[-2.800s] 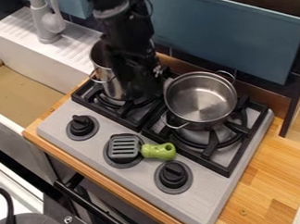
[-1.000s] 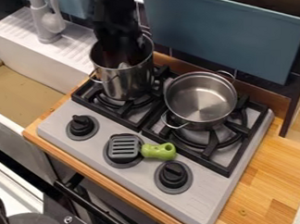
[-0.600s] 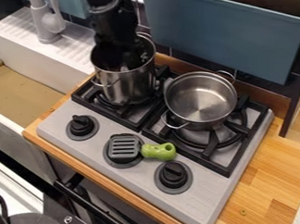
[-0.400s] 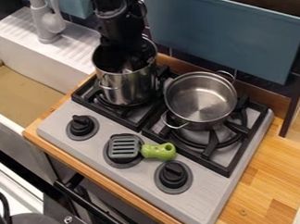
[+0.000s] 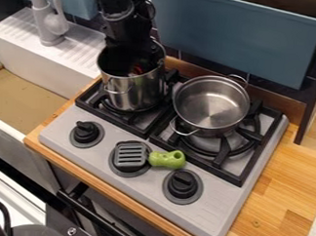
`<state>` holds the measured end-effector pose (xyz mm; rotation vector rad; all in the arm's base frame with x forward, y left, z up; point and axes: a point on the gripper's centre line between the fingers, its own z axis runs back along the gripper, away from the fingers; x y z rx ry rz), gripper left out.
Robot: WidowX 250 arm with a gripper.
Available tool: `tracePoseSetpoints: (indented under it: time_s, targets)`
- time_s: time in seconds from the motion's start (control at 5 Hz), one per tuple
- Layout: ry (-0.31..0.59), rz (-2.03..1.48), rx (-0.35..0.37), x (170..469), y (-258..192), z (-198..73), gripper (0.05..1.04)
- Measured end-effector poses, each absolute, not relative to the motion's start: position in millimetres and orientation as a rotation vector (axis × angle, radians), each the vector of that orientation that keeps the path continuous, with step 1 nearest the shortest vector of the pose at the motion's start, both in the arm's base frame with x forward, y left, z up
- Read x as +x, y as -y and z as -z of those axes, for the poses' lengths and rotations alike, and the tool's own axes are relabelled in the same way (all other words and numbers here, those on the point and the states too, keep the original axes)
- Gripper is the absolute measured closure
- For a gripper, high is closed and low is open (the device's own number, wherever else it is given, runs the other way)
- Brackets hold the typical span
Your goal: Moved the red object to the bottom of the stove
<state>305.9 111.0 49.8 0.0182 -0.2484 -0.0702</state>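
One pot (image 5: 131, 92) of two farther forward, one red object (image 5: 137, 69) inside.

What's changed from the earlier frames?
The tall pot shifted slightly toward the camera and right. The arm, previously covering its right side, is now over its opening. Something red now shows inside. The wide pot and green-handled spatula stayed put.

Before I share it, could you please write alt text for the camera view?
The robot's black gripper hangs down into a tall steel pot, where something red shows. A wider pot and a green-handled spatula are on the stove.
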Motion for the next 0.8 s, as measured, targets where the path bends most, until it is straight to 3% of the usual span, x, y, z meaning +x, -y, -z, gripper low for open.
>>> tracePoseSetpoints:
  time_s: [0.4,0.6,0.8]
  targets:
    - [0.258,0.064,0.031,310,-119,-48,0.692]
    - [0.262,0.057,0.035,313,-124,-49,0.899]
    - [0.252,0.053,0.022,319,-127,-52,1.005]
